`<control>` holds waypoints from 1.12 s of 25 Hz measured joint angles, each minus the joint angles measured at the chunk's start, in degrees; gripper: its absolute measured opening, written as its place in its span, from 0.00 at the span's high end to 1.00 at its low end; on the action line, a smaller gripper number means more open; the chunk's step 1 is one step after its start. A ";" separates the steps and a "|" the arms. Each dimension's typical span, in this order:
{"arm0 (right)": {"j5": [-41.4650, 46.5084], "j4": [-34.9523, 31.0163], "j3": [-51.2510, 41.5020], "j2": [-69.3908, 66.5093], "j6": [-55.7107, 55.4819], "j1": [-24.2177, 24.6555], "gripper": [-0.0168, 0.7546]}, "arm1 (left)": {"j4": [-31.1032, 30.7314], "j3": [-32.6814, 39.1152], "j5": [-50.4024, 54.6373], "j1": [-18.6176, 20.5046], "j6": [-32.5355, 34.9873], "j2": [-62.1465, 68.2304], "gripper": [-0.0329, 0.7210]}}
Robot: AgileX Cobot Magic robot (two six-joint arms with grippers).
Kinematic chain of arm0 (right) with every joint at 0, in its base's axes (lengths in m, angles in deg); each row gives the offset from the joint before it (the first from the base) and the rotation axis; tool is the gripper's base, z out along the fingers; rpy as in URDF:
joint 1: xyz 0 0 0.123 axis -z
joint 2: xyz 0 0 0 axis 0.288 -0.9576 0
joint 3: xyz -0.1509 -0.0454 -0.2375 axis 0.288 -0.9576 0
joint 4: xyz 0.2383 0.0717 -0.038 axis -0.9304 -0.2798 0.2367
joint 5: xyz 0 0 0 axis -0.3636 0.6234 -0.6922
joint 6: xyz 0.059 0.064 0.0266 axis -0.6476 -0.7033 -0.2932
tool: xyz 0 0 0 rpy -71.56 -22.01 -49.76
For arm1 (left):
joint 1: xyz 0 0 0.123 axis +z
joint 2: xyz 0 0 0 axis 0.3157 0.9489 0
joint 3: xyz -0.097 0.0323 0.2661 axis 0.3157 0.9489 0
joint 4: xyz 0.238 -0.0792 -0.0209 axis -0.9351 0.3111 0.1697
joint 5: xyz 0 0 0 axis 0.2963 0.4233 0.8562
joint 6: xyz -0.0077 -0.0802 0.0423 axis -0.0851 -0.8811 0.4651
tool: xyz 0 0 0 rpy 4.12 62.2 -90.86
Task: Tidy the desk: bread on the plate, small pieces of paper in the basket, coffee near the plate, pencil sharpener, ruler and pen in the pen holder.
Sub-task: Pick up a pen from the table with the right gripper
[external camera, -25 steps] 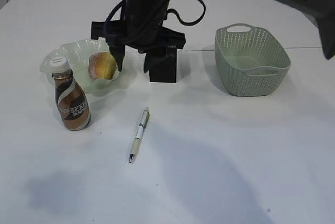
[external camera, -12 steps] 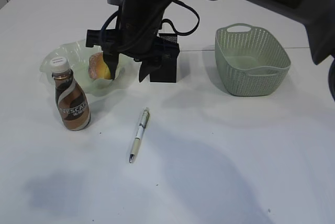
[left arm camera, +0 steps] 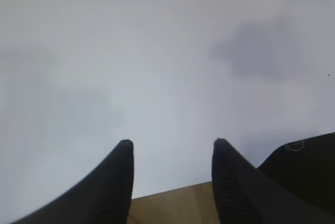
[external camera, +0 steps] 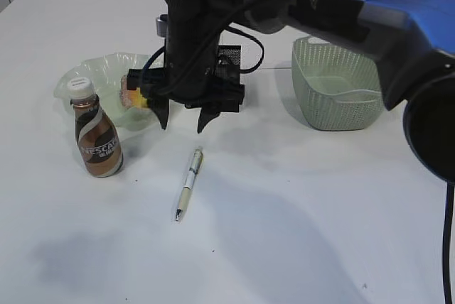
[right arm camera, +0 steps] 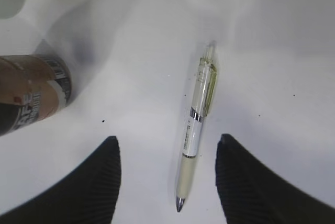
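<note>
A white-and-cream pen [external camera: 189,183] lies on the white desk [external camera: 298,219], tip toward the front. My right gripper [external camera: 182,118] hangs open just behind and above it. In the right wrist view the pen [right arm camera: 198,122] lies between and beyond the spread fingertips of the right gripper [right arm camera: 167,143], untouched. The bread [external camera: 131,91] sits in the wavy green plate [external camera: 99,75], partly hidden by the arm. The coffee [external camera: 97,138] stands just in front of the plate. The black pen holder [external camera: 229,57] is mostly behind the arm. My left gripper [left arm camera: 172,145] is open over bare desk. Ruler, pencil sharpener and paper are out of view.
The sage-green basket [external camera: 340,84] stands at the back right. The coffee bottle [right arm camera: 31,98] is close to the left of the right gripper. The left wrist view shows the desk's edge and floor below the fingers.
The right gripper has come almost straight down from beside the bread and pen holder toward the pen, its jaws slightly wider. The left gripper looks unchanged.
</note>
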 joint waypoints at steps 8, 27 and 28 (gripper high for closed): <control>-0.10 1.45 0.00 -3.92 -1.16 -1.05 0.39 | -0.13 0.00 0.00 0.00 0.00 0.00 0.50; -0.50 1.62 0.00 -9.39 -2.26 -1.05 0.39 | -0.25 0.00 0.00 0.00 0.00 0.00 0.50; -0.50 1.62 0.00 -9.39 -2.26 -1.05 0.39 | -0.25 0.00 0.00 0.00 0.00 0.00 0.50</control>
